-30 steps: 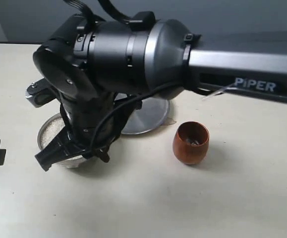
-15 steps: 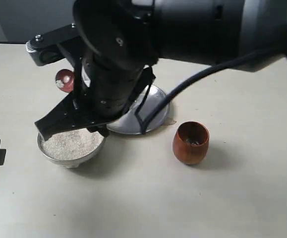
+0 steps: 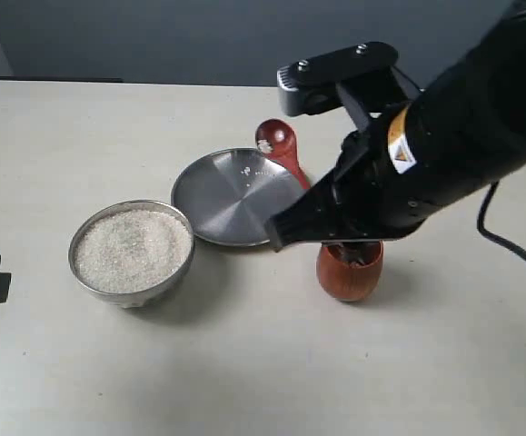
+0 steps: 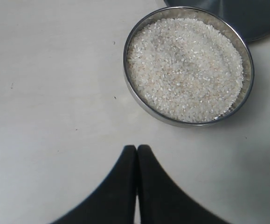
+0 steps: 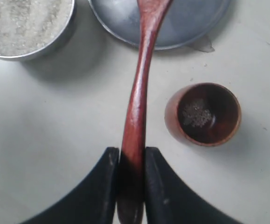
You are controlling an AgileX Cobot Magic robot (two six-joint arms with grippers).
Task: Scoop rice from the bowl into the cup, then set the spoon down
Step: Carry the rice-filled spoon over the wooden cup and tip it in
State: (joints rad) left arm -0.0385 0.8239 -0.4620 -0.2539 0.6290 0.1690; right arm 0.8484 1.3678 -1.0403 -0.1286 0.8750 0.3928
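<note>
The right gripper [image 5: 131, 157] is clenched on the handle end of the spoon [image 5: 139, 88], one finger on each side. In the exterior view its bulky black arm [image 3: 444, 136] hides the top of the cup [image 3: 349, 280]. The left gripper [image 4: 136, 156] has its fingers pressed together with nothing between them, and sits at about nine o'clock of the bowl [image 3: 153, 292], apart from it. On the pale table [image 3: 244, 372] the flat steel plate [image 3: 231, 195] lies in the middle. The bowl stands at eight o'clock of it, just beside its rim, filled nearly to the brim with rice [image 3: 133, 250]. The cup stands upright at four o'clock of the plate, with a small cluster of grains [image 5: 196, 114] on its dark bottom. The spoon's head is at one o'clock of the plate, over its rim, carrying a few white grains.
</note>
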